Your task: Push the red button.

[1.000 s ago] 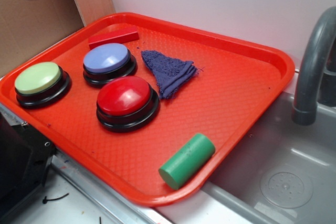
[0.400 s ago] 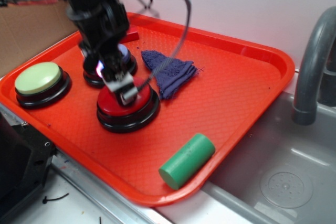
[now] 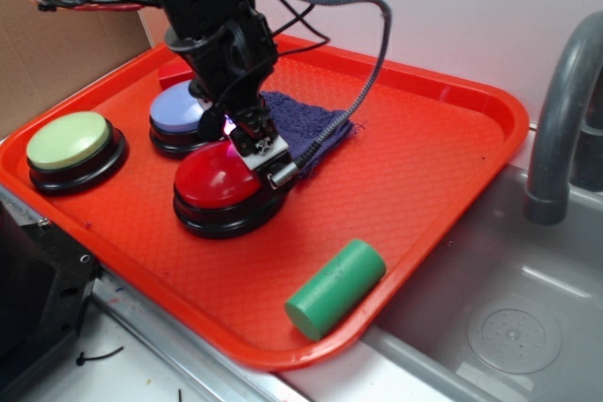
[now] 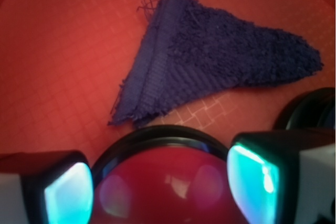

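Observation:
The red button [image 3: 212, 183] is a glossy red dome on a black round base, standing near the front middle of the orange tray [image 3: 424, 185]. My gripper [image 3: 264, 157] is low over the button's back right part, at or on the dome. In the wrist view the red button [image 4: 173, 184] fills the space between my two fingertips [image 4: 65, 195], which stand well apart on either side of the dome. The gripper [image 4: 160, 187] is open and holds nothing.
A blue button [image 3: 177, 105] sits just behind the red one, a green button [image 3: 68, 140] to the left. A blue cloth [image 3: 320, 127] lies right behind the gripper. A green cylinder [image 3: 336, 287] lies near the tray's front edge. A grey faucet [image 3: 561, 120] and sink [image 3: 509, 327] are at the right.
The arm came in from the upper left, where only a bit of it showed a second ago, and dropped onto the red button. Since 0.4 s ago the gripper shifted toward the button's back right.

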Action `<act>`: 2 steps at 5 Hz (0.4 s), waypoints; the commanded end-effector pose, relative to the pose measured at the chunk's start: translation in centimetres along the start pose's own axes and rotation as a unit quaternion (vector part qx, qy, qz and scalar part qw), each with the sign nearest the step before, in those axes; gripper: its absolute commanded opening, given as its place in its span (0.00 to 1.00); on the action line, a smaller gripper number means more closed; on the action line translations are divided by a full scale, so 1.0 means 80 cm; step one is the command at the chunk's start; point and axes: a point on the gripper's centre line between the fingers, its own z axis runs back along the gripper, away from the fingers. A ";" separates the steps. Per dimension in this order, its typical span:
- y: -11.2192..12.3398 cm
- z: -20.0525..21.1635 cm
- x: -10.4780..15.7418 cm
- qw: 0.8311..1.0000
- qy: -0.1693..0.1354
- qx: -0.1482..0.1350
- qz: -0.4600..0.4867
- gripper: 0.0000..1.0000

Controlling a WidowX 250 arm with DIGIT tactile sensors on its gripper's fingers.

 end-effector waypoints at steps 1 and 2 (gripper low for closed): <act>0.012 0.077 -0.008 0.999 0.001 -0.013 0.039 1.00; 0.020 0.096 -0.008 0.998 -0.001 -0.024 0.059 1.00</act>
